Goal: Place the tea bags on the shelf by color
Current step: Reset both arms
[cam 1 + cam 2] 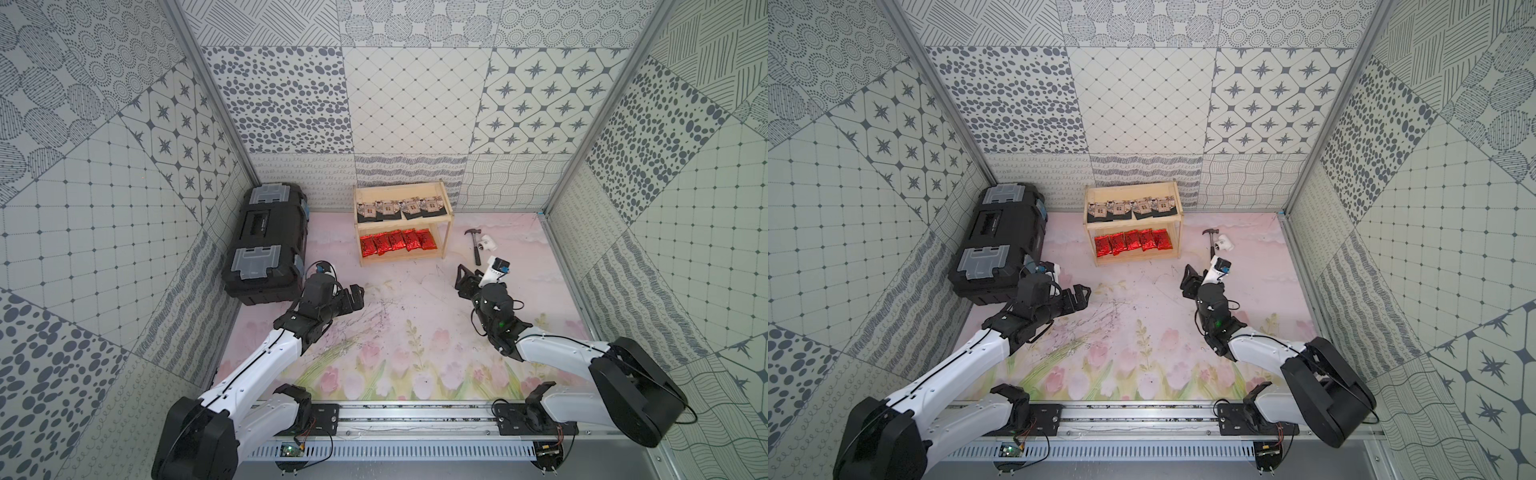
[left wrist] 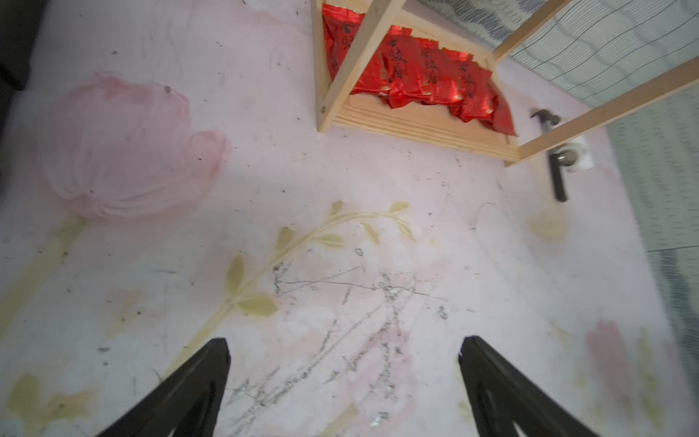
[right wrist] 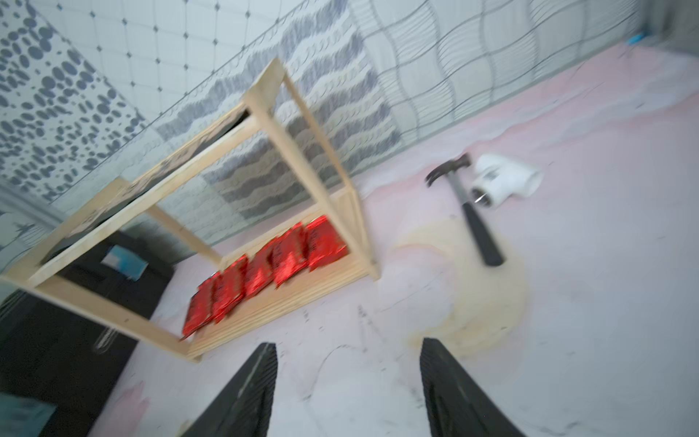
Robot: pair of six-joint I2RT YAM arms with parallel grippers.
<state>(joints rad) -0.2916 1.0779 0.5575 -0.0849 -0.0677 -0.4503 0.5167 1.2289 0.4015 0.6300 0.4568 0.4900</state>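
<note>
Left gripper point(image 2: 344, 348) and right gripper point(image 3: 348, 346) hang empty, jaws apart, on the near side of the shelf point(image 1: 399, 259). Black tea bags point(image 1: 409, 206) sit above, red tea bags point(image 1: 395, 241) below; sorting looks complete, so withdraw without nudging it.

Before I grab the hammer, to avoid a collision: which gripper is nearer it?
Right. The right gripper is close to the hammer, by its handle end; the left gripper is past the opposite side of the shelf, beside the toolbox.

Black toolbox point(image 1: 266, 243), hammer point(image 1: 476, 249) just beside white pipe fitting point(image 1: 485, 242), all on floral mat point(image 1: 415, 316).
</note>
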